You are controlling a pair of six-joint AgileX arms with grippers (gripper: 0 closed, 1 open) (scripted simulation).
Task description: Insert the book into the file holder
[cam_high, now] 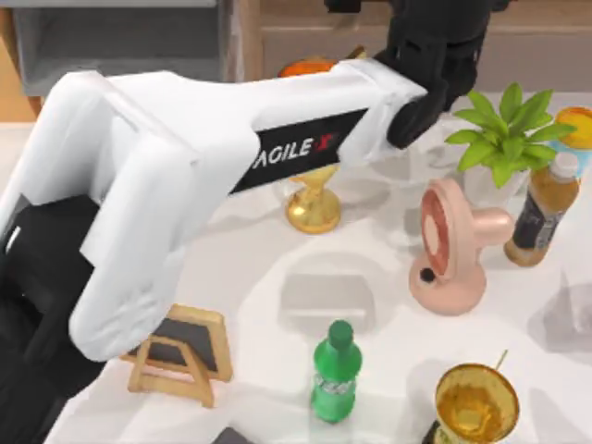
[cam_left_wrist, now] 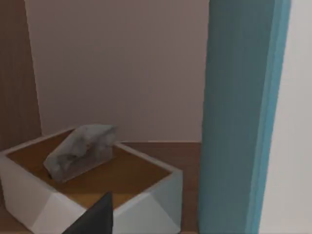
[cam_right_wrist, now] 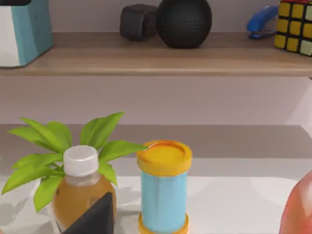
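The left arm (cam_high: 185,176) reaches diagonally across the table (cam_high: 370,277) from the near left toward the far shelf, its black gripper (cam_high: 435,55) at the top of the overhead view, above the gold trophy (cam_high: 314,199). In the left wrist view the book (cam_left_wrist: 243,117) stands upright and close, its teal cover filling a tall band with white beside it; it looks carried by that gripper, though the fingers' grip cannot be told from here. Behind it lies a white tray (cam_left_wrist: 146,204) holding a grey stone (cam_left_wrist: 80,151). The file holder (cam_high: 120,42) sits at the far left corner (grey, partly behind the arm). The right wrist view faces a plant (cam_right_wrist: 63,141), an amber bottle (cam_right_wrist: 80,190) and a blue canister (cam_right_wrist: 164,190).
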